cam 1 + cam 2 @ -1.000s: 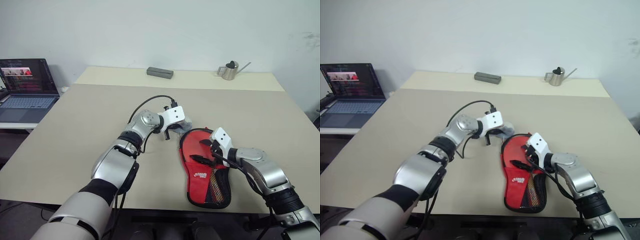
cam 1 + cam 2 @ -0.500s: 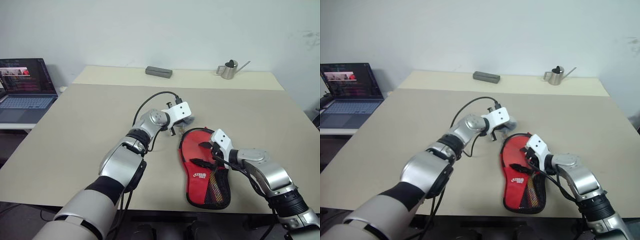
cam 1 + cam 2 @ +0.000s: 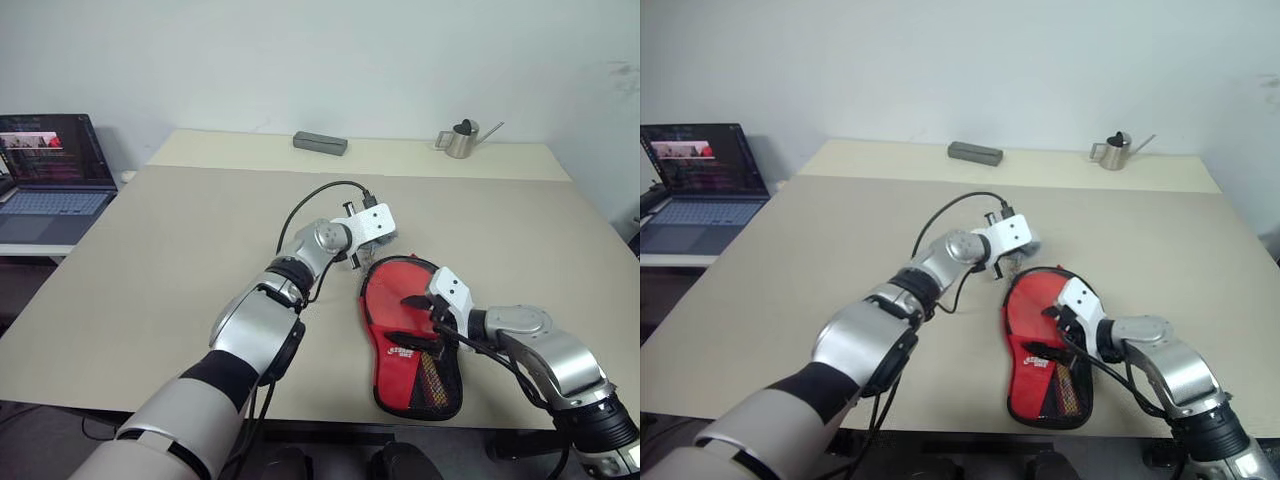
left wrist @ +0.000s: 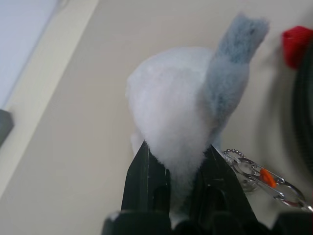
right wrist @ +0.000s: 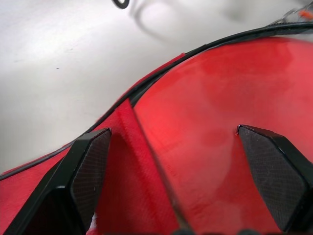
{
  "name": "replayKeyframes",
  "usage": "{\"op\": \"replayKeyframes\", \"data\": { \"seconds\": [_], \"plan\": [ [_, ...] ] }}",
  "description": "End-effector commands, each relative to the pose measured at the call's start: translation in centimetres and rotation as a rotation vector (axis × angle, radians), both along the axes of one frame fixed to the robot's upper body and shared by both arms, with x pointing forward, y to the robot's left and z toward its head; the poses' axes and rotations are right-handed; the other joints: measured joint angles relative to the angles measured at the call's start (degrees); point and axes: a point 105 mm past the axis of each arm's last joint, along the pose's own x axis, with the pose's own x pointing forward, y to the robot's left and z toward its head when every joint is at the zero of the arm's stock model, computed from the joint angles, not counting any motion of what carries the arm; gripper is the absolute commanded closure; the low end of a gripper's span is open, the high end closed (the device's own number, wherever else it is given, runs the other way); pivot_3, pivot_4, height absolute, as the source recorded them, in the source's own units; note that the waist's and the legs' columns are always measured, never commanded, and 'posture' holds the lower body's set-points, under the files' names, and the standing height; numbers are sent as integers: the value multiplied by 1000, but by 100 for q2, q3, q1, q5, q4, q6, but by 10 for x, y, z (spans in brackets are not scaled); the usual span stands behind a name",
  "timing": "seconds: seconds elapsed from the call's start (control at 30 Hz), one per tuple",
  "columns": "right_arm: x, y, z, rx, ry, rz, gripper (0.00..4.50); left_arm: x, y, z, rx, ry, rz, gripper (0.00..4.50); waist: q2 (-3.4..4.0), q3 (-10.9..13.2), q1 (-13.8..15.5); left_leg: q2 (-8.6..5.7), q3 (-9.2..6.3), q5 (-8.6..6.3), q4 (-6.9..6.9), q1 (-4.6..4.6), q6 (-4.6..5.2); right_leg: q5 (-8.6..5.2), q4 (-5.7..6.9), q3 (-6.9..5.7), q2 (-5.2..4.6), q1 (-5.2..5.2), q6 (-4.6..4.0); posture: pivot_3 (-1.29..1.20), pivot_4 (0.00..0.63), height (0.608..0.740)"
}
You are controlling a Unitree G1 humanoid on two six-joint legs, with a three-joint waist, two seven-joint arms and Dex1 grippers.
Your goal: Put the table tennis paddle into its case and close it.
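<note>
So the case is lying flat on the table near the front edge, right of middle, red windowed side up. Its long axis runs near to far, with the narrow mesh handle end toward the robot and the round end away. The paddle looks to be inside already, though I can't really make it out through the window. The right gripper sits right over the round part with its fingers spread wide, nothing in them, so it's clearly the closer arm. Just past the case's far rim, the left gripper is clamped on a fluffy white-and-grey pom-pom, which looks like the zipper pull charm.
</note>
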Motion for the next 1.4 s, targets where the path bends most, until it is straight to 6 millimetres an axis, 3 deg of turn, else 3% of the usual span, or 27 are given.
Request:
{"op": "replayKeyframes", "data": {
  "seconds": [0.03,0.57,0.9,1.1,1.4],
  "plan": [
    [-17,-3,-28,-29,156,-2,0,10,-7,45,-43,-147,19,4347,-2,2,-1,0,0,0,0,0,0,0,0,0,0,-1,0,0,150,740],
    [-30,7,-26,2,177,-2,0,4,-36,54,-34,-233,-8,4347,-6,5,1,0,9,1,-33,-7,-3,0,-11,5,-2,-19,1,0,150,740],
    [-41,13,-26,13,195,-2,0,-1,-47,51,20,-281,-42,4347,-7,5,10,-1,15,2,-64,-9,-4,0,-30,7,-4,-29,0,0,150,740],
    [-45,14,-25,16,200,-12,0,-9,-65,50,49,-308,-105,4347,-7,5,10,-2,16,2,-65,-9,-4,0,-30,7,-4,-29,1,0,150,740],
    [-53,15,-25,19,207,-26,0,-12,-75,60,41,-365,-109,4348,-7,6,15,-2,15,2,-67,-12,-4,-1,-35,7,-5,-30,1,0,150,740]
  ]
}}
